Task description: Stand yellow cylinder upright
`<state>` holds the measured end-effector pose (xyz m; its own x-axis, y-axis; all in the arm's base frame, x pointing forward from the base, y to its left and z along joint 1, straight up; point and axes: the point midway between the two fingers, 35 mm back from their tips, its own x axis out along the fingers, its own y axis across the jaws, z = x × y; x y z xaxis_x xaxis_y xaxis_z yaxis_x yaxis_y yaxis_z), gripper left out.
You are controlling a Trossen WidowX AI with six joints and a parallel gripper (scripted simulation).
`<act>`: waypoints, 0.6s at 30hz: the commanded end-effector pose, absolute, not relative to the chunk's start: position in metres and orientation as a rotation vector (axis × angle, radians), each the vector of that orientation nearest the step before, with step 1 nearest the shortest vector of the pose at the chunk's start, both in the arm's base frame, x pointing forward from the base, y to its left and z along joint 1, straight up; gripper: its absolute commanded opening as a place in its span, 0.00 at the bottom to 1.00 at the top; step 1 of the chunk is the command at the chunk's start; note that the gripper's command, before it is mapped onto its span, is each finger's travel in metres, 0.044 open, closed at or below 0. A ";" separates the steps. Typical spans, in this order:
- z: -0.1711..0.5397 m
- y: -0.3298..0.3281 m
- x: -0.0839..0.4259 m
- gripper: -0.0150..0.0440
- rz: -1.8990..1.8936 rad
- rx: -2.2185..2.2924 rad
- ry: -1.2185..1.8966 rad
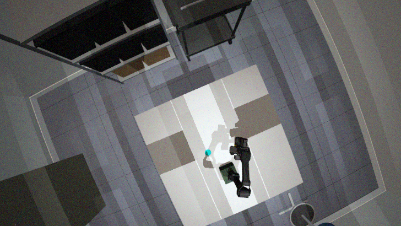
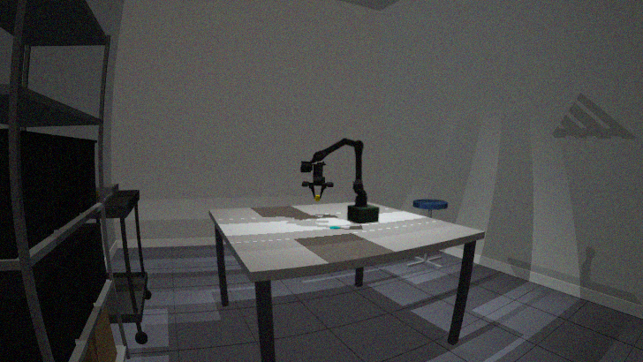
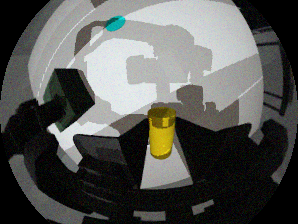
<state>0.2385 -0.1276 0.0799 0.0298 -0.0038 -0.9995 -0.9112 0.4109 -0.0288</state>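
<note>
The yellow tall cylinder (image 2: 317, 198) (image 3: 161, 140) is held between the fingertips, raised clear of the table. It looks roughly upright, with one end towards the table. My gripper (image 2: 317, 196) (image 3: 161, 120) points down and is shut on the cylinder. In the top view the arm hides nearly all of the cylinder. The cyan circle (image 1: 207, 152) (image 2: 335, 227) (image 3: 115, 23) is a small flat disc on the table, away to one side of the gripper. No object stands on it.
The arm's dark green base block (image 1: 223, 171) (image 2: 363, 214) (image 3: 80, 97) sits on the table (image 1: 152, 124) (image 2: 442, 230), near the cyan circle. Arm shadows fall across the tabletop. A blue stool (image 2: 430, 204), a dark cart (image 2: 128, 198) and tall shelving (image 2: 19, 179) stand off the table.
</note>
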 end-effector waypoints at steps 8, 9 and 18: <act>0.082 -0.096 0.252 0.43 0.904 -0.928 1.333; 0.083 -0.092 0.253 0.43 0.908 -0.931 1.331; 0.084 -0.069 0.261 0.43 0.921 -0.940 1.322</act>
